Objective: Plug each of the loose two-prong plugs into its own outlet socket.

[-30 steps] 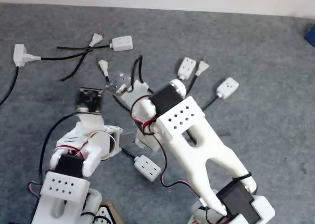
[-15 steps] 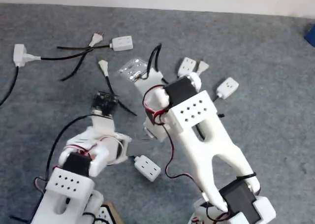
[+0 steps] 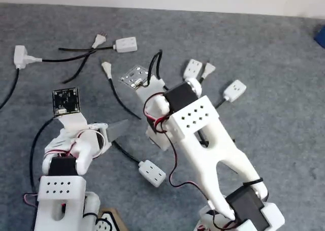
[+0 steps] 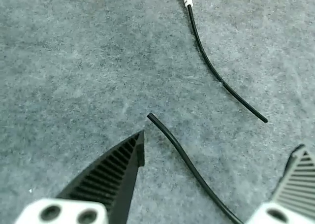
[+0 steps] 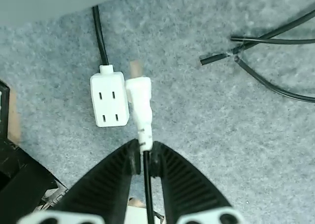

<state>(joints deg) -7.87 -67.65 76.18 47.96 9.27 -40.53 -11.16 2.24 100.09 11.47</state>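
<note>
Around: loose black cords (image 5: pixel 216 57) on grey bench (image 3: pixel 284 139); spare sockets (image 3: pixel 193 68), loose plugs (image 3: pixel 106 67) farther out. Right end effector (image 5: pixel 145 146) pinches plug (image 5: pixel 139 101) by neck, just beside socket (image 5: pixel 109 99); plug's long axis parallel to socket, prongs pointing away from end effector. Left end effector (image 4: pixel 220 143) spread, straddling cord end (image 4: pixel 152 119).

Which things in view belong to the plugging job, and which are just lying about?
Job in hand: white plug in the right gripper; socket beside it; far plug; middle plug; far socket; left gripper, open over a black cord.
Lying about: blue object at the edge; brown piece by the left arm's base.
</note>
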